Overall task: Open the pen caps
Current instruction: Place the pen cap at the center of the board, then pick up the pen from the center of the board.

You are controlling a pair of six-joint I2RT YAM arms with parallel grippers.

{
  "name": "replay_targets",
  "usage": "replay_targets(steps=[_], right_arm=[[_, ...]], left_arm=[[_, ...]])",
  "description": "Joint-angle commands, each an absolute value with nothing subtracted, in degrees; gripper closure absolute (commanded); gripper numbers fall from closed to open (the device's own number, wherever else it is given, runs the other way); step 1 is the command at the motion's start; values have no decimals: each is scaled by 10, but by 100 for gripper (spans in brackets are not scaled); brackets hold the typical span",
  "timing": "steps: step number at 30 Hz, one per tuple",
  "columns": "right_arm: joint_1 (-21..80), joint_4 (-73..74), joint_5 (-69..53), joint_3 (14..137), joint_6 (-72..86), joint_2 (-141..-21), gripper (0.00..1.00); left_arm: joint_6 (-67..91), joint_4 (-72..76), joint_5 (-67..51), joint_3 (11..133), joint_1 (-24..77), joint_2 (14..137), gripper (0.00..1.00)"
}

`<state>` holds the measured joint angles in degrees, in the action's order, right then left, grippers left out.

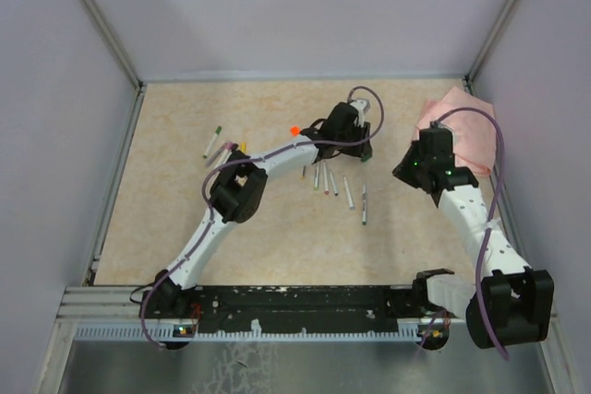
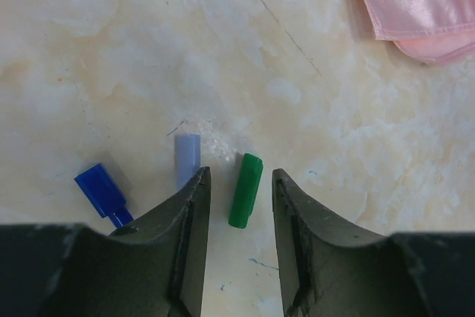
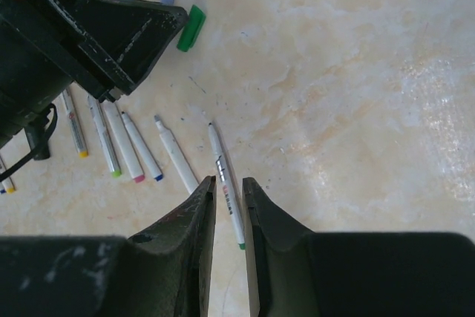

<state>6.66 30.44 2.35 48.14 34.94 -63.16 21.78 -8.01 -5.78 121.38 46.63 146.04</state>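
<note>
Left gripper stands parted, green cap lying free between its jaws.
You're at drop-off; next, fetch a capped pen.

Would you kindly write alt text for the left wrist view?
A green cap lies on the table between the open jaws of the left gripper. A pale blue cap and a dark blue cap lie to its left; pink cloth top right.

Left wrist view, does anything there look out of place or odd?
Three loose caps lie scattered on the table: a green cap between the fingers of the open left gripper, a lilac cap and a blue cap beside it. The pink cloth looks rumpled. Nothing seems damaged.
</note>
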Motion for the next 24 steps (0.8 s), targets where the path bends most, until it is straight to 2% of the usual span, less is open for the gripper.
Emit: replay_targets(steps=[1,7,12,14,20,24], right_arm=[[72,269,-34,519,301,-627,79],[74,223,-139,531,245,-627,74],[75,174,-248,532,224,-625,67],[76,145,-297,530,221,-624,65],[96,9,-400,506,250,-625,59],[126,-89,-382,477,245,-620,54]], left_arm=[[180,-65,-66,1205,467,1358,56],[117,13,-62,1011,466,1166,55],[66,57,16,799,460,974,52],[56,60,56,714,457,909,47],[69,37,175,559,441,746,21],[99,1,161,505,401,689,18]])
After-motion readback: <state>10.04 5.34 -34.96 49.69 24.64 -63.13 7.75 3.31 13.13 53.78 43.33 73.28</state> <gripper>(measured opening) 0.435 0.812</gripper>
